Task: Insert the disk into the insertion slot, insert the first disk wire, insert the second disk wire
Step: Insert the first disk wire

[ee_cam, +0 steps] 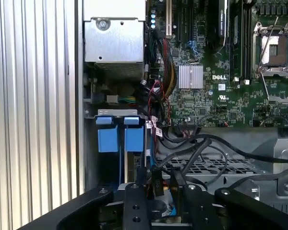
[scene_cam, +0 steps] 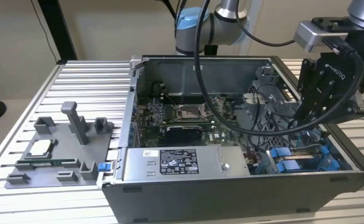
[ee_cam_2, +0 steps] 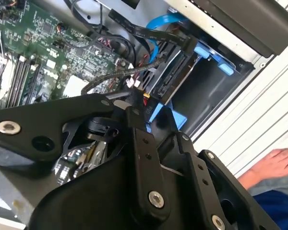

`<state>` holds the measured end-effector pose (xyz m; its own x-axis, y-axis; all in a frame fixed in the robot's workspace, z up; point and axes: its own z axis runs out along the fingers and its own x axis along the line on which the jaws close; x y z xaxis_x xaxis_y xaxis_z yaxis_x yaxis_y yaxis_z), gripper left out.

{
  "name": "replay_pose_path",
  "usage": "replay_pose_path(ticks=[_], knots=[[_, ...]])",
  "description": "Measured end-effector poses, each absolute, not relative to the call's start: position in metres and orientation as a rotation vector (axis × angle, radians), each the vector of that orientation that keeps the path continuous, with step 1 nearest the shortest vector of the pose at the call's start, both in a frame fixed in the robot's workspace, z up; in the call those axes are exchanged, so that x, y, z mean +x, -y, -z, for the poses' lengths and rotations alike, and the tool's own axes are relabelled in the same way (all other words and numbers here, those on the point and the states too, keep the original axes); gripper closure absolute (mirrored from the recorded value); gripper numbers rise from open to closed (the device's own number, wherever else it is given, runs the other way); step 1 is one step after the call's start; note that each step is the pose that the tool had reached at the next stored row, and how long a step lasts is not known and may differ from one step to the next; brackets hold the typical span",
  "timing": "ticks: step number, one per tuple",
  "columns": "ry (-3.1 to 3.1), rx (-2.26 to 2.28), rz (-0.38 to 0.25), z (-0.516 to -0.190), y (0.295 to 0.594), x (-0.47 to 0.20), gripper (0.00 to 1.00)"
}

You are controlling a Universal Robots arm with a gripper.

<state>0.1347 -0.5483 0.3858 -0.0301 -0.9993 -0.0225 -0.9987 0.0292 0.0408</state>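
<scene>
Slotted metal tabletop [scene_cam: 88, 79] carries an open computer case [scene_cam: 231, 196], and the end effector [ee_cam: 157, 189] reaches down into the case's corner at the exterior view's right. A black wire plug [ee_cam: 156, 182] sits right at it. The end effector is open, not clenched on the plug.

Just beside it is the slot [scene_cam: 306, 164] with its blue rails. The disk [ee_cam_2: 173, 79] stands on edge inside the slot in its blue carrier, and loose black wires run past it.

Further out, the same case holds the motherboard [scene_cam: 182, 116] and a labelled power-supply box [scene_cam: 182, 163] along its front wall.

Outside the case, toward the exterior view's left, a grey tray [scene_cam: 19, 179] holds a processor chip [scene_cam: 39, 147] and a memory stick [scene_cam: 45, 163].
</scene>
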Motion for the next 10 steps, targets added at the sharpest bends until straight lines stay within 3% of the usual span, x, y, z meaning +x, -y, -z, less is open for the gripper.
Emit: replay_pose_path(ticks=[10], knots=[[2.245,2.179,0.07,-0.3859,0.5483,0.1355,0.0]])
